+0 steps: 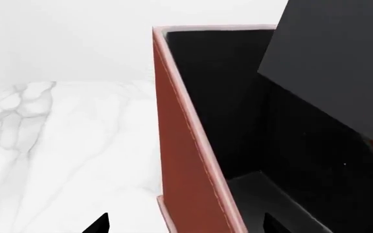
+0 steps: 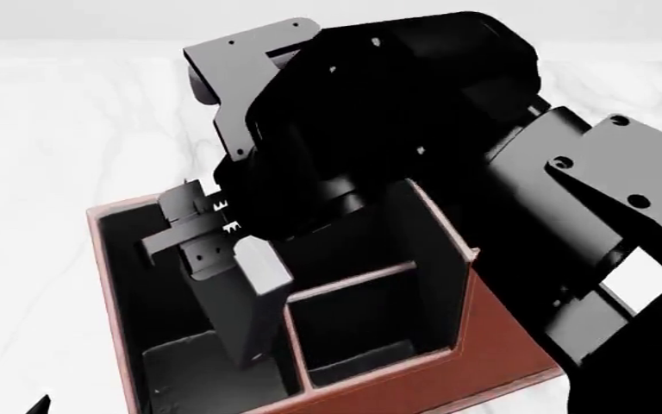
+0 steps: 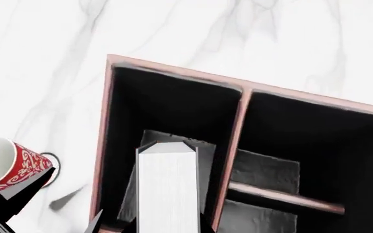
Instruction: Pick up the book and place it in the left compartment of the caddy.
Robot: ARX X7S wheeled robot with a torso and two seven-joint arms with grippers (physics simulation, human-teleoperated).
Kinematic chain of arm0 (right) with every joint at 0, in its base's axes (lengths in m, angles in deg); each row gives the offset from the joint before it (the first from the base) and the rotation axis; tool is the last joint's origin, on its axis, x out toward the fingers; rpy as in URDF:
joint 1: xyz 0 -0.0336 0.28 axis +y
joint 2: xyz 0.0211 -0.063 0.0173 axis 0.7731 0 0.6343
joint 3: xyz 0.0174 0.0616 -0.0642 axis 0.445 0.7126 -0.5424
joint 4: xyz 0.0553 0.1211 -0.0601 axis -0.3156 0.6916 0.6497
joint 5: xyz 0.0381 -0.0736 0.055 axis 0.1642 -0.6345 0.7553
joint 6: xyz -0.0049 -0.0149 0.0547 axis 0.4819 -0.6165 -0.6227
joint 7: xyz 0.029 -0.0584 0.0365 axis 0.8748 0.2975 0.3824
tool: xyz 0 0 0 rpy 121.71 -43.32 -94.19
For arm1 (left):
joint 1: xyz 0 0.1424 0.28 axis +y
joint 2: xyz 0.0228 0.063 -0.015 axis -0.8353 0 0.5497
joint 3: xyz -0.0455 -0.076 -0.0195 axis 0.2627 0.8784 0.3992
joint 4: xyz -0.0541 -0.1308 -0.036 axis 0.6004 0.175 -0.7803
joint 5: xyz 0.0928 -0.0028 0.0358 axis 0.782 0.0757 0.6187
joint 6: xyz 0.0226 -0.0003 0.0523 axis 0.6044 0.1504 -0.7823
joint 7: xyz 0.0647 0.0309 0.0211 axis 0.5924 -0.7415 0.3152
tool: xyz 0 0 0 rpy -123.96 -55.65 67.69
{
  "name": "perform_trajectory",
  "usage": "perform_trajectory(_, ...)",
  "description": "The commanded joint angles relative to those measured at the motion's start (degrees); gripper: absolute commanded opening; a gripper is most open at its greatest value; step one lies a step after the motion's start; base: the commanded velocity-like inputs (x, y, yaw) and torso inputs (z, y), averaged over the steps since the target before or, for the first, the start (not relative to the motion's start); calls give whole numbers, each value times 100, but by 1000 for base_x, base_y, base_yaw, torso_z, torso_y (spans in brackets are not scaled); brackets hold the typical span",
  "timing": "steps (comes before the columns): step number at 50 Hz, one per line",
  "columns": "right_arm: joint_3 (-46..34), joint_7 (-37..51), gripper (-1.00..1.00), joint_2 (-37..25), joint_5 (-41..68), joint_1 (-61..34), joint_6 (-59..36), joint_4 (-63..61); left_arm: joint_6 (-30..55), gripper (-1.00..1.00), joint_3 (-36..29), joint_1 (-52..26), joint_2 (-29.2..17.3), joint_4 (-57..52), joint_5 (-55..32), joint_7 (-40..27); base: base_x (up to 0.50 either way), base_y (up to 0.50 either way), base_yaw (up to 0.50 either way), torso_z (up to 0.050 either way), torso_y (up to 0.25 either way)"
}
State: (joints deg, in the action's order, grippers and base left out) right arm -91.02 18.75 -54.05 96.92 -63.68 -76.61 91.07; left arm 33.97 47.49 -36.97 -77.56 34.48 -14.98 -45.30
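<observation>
The reddish-brown caddy (image 2: pixel 503 354) fills the head view. My right gripper (image 2: pixel 199 246) reaches over it and is shut on the black book (image 2: pixel 245 302). The book stands tilted inside the long left compartment (image 2: pixel 124 276), with its lower end near the floor. In the right wrist view the book's white page block (image 3: pixel 167 189) runs down between my jaws into that compartment (image 3: pixel 161 107). My left gripper (image 1: pixel 186 225) is open and empty beside the caddy's outer wall (image 1: pixel 186 145). The black book cover (image 1: pixel 335 63) shows beyond that wall.
A red patterned mug (image 3: pixel 8 167) stands on the white marble table (image 3: pixel 44 58) just outside the caddy's left wall. A divider (image 3: pixel 235 145) separates the left compartment from the middle sections. My right arm (image 2: pixel 446 129) hides the caddy's far side.
</observation>
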Motion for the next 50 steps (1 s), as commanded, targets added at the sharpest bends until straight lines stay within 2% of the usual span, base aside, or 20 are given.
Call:
perform_trajectory(1,-56,-910,-100,660,-889,81,296,846,-22,100,132,-2,105,24,97,110,0,0,0,0,0)
perform_trajectory(7,-423,-1209,-100,858,-1011,265,648,1010,-36,100,115,-1,97,23,92,108,0,0,0,0,0)
perform_trajectory(13,-870,-851,-100,860,-934,505,1189,802,-33,100,101,-2,88,10,77,107,0,0,0,0,2)
perform_trajectory(26,-925,-500,-100,860,-1282,1117,1777,474,-55,100,51,-3,76,25,70,114,0,0,0,0,1)
perform_trajectory(50,-876,-708,-100,860,-1635,1434,2121,287,-65,100,-34,20,46,-12,62,102,0,0,0,0,1)
